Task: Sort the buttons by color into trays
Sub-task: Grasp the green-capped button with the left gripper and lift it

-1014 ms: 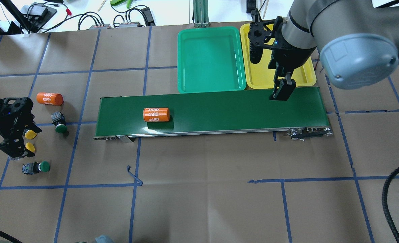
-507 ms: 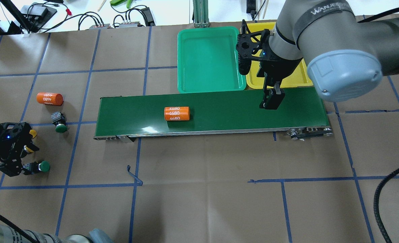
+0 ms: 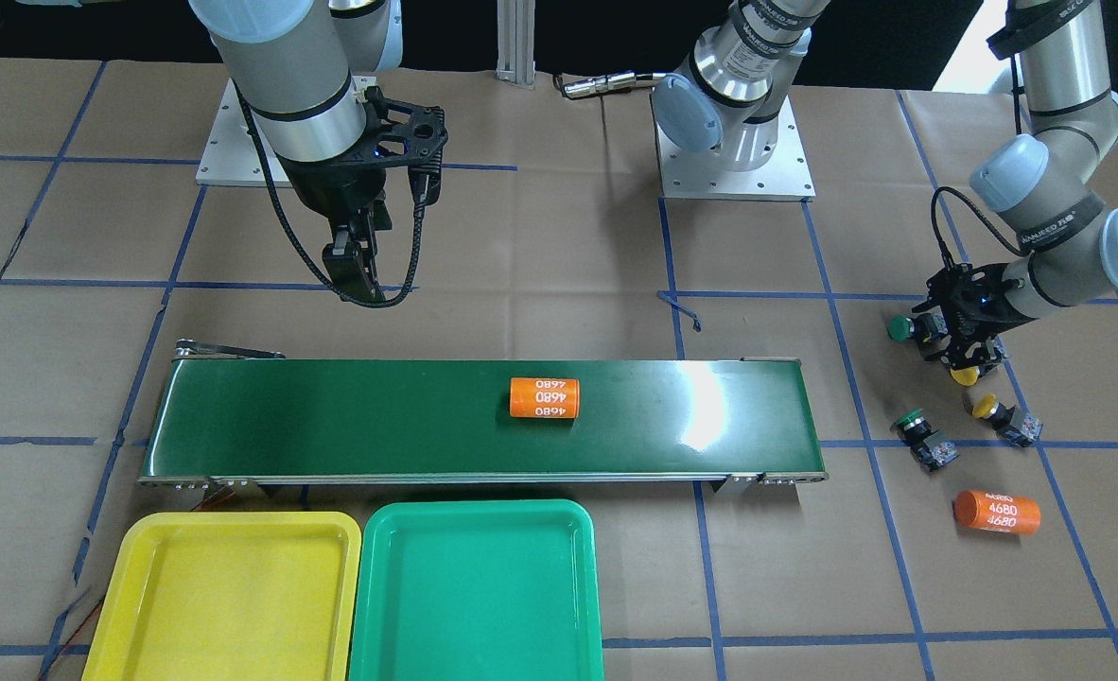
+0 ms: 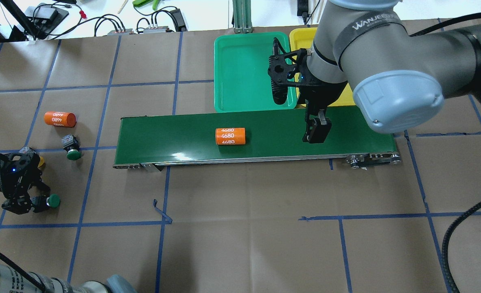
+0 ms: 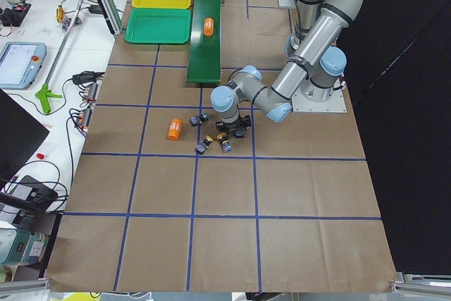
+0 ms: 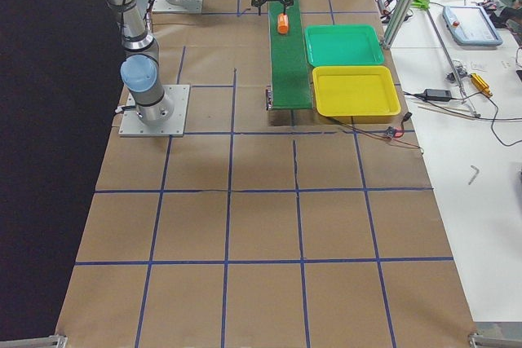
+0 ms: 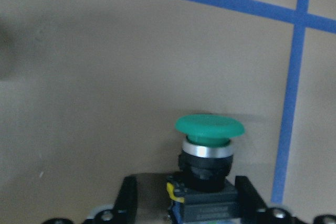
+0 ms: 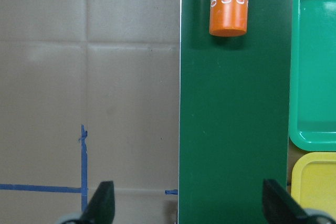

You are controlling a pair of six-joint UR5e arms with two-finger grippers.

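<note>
My left gripper (image 4: 35,202) is open and low on the table, its fingers (image 7: 129,199) on either side of the black body of a green button (image 7: 209,127), also seen from overhead (image 4: 53,200). A second green button (image 4: 73,154) lies further back. One yellow button (image 4: 41,161) peeks out behind the left gripper. From the front both yellow buttons (image 3: 986,408) show. My right gripper (image 4: 316,132) is open and empty above the conveyor belt (image 4: 265,134). The green tray (image 4: 217,73) and the yellow tray (image 4: 299,38) stand behind the belt, both empty.
An orange "4680" cylinder (image 4: 230,136) lies on the belt, left of my right gripper. Another orange cylinder (image 4: 60,119) lies on the table near the buttons. Cables and gear line the far table edge (image 4: 102,20).
My right gripper moved left and toward the near side, over the belt. The cylinder on the belt travelled right. My left gripper moved toward the near green button and now straddles it.
</note>
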